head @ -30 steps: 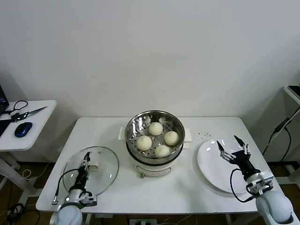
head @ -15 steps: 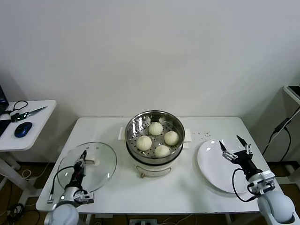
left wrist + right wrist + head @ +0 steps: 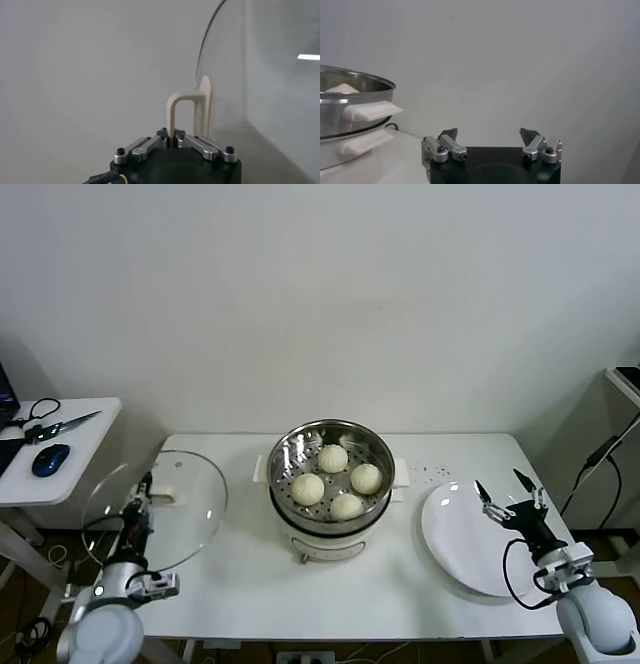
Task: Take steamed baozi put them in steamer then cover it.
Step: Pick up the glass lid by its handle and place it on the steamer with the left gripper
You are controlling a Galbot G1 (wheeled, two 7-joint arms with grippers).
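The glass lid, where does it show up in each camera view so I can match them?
Head view: the cover is raised at the table's left end, left gripper shut on its handle.
Left wrist view: cover edge-on, white bar handle pinched.
Right wrist view: not in it.
Shared landmark: the handle.

A: What colour are the baozi (image 3: 331, 478)?
B: Cream-white, in a shiny silver steamer (image 3: 300, 446) dotted with holes.
A: And the cover (image 3: 190, 504)?
B: Clear glass, white handle (image 3: 187, 115). The plate (image 3: 455, 539) is plain white.
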